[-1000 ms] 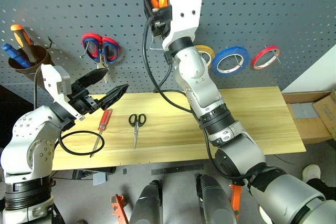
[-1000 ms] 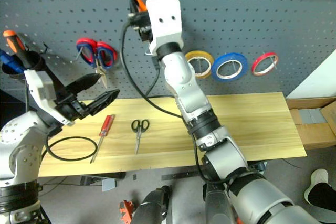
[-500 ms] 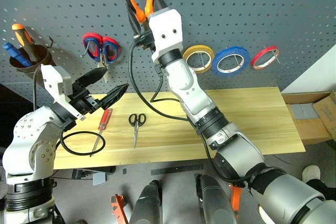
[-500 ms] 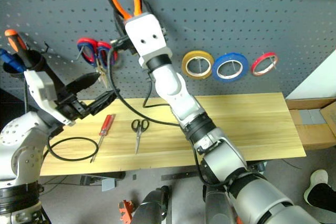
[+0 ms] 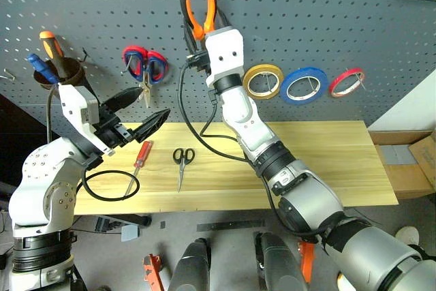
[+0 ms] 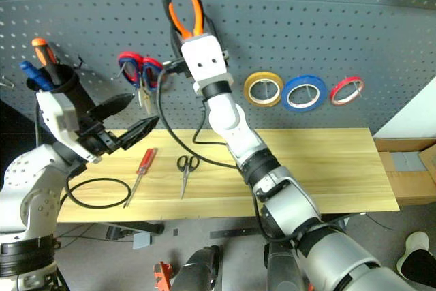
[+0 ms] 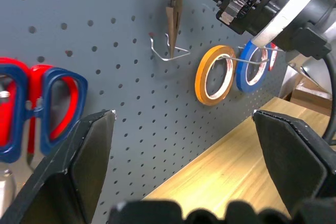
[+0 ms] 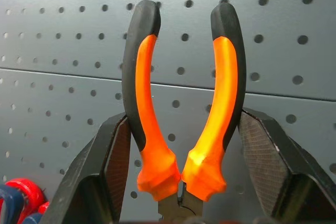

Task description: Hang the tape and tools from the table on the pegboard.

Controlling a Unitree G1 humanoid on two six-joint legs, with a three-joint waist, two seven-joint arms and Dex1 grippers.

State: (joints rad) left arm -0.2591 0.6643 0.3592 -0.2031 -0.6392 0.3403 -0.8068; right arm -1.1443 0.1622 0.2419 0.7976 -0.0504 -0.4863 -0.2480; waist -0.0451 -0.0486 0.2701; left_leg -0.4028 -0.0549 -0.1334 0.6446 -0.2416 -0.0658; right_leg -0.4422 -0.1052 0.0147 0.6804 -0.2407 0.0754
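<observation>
Lowered since a second ago, the right end effector [image 8: 181,182] now holds the pliers [image 5: 201,6] in front of the pegboard [image 5: 340,11] at a spot left of the yellow roll [image 5: 263,80], where earlier they reached to the upper edge of the head views. Its two fingers [image 8: 107,171] press on the outer sides of the orange-and-black handles, which point upward, while the nose points down beside a bent wire hook [image 7: 167,55], as the left wrist view shows; whether it touches the hook cannot be told. Left of it, the left end effector [image 5: 139,117] has kept its place above the left part of the surface [image 5: 327,161], its fingers spread wide and holding nothing. Below it on the wood lie the red-handled screwdriver [image 5: 138,162] and, just to its right, the small black-handled scissors [image 5: 182,161], both apart from each other. A black cable [image 5: 109,185] loops on the surface near the screwdriver's tip. On the pegboard the blue tape [image 5: 304,84] hangs between the yellow roll and the thin red roll [image 5: 346,81]. Farther left hang the red-and-blue scissors [image 5: 144,66], and a brown cup [image 5: 60,78] holds two screwdrivers.
</observation>
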